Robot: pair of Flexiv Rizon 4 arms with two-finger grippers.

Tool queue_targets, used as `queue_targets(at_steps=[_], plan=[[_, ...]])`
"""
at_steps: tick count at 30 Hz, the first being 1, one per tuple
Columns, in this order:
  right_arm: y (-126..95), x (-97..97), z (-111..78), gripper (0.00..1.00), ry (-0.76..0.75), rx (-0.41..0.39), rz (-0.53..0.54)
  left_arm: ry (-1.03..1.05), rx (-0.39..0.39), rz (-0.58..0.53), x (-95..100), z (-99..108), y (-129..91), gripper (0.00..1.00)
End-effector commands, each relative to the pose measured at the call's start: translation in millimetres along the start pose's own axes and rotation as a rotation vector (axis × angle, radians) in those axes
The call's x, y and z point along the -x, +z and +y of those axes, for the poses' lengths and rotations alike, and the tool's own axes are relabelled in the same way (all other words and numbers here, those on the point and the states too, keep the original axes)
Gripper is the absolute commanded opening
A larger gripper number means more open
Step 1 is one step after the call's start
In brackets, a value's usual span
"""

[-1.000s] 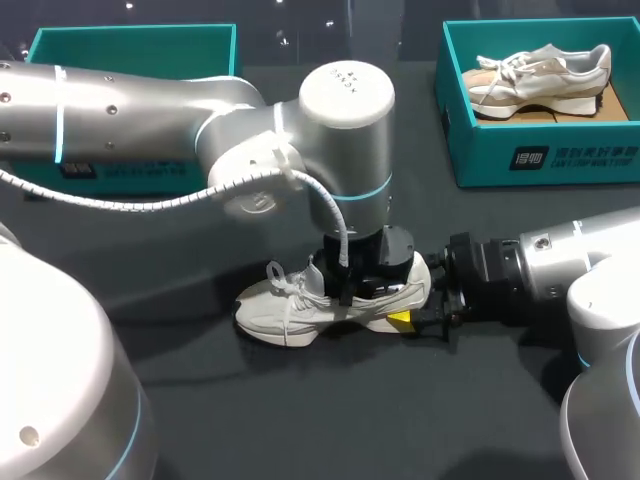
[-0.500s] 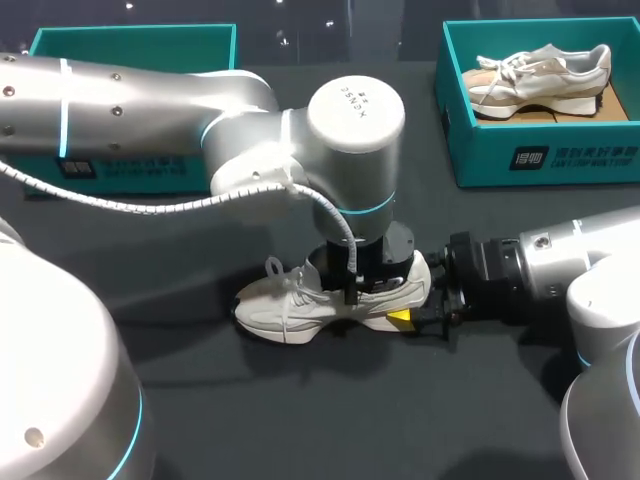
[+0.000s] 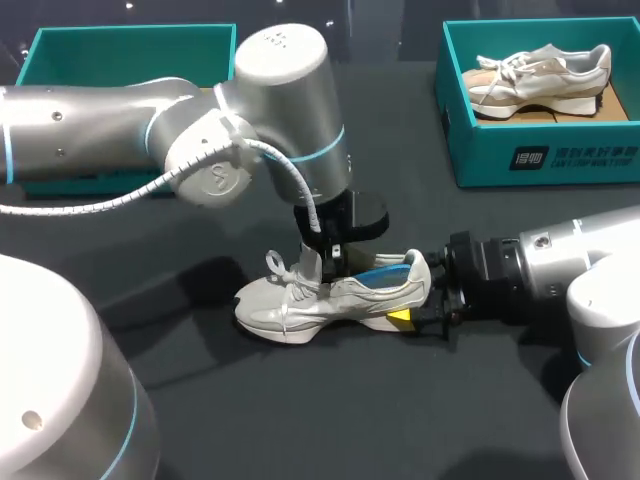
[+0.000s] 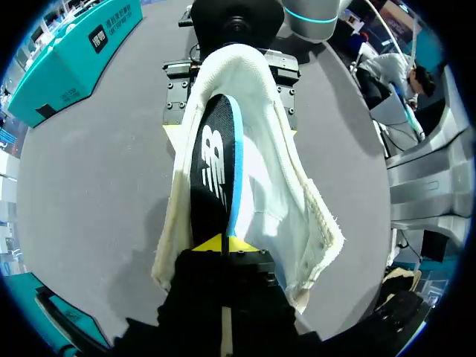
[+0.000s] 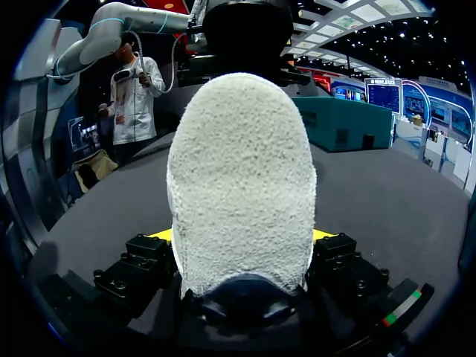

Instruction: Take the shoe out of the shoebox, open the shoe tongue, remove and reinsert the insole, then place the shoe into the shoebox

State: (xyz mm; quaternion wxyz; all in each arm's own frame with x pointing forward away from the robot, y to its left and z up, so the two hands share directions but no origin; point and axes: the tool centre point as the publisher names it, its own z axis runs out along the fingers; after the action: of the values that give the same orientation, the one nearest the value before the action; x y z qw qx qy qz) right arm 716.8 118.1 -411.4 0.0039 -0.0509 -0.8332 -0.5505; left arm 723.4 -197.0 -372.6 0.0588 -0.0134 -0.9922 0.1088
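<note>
Slippage at the insole is your first worry. As far as the left wrist view shows, your left gripper (image 4: 223, 244) is pinched closed on the near end of the dark, blue-edged insole (image 4: 214, 167). Only the yellow tips have hold of it, so a quick pull could let the thin foam slide free and drop back crooked inside the shoe (image 3: 285, 305). That shoe rests on its sole on the table (image 3: 200, 400), toe toward your left, well apart from the teal shoebox (image 3: 130, 45) at the far left. Your right gripper (image 5: 242, 236) is clamped across its heel from both sides. If that clamp is shallow, an upward tug from the left arm may lift the whole shoe rather than peel the insole out, or twist the heel loose. The insole appears tilted up on one edge with its rear part down in the heel cup, so a straight upward pull risks folding it against the collar. A slow draw out through the opening looks safer to me. Watch the loose laces (image 3: 280, 268) beside the left arm's fingers, since they could snag on a rising wrist. Both grippers also sit near each other over the shoe, leaving little room for a wide swing.
</note>
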Motion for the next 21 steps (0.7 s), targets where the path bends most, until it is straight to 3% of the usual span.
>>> queue_targets(at_steps=[1,14,21], plan=[[0.1,-2.4,-0.6,0.0,-0.001,-0.004,-0.001,0.013,-0.119,0.03,0.7,9.7,-12.7,0.0],[0.1,-2.4,-0.6,0.0,-0.001,-0.004,-0.001,0.065,-0.269,0.081,-13.5,0.4,-38.3,0.0],[0.1,-2.4,-0.6,0.0,-0.001,-0.004,-0.001,0.073,-0.306,0.07,-12.9,-8.6,-47.2,0.0]])
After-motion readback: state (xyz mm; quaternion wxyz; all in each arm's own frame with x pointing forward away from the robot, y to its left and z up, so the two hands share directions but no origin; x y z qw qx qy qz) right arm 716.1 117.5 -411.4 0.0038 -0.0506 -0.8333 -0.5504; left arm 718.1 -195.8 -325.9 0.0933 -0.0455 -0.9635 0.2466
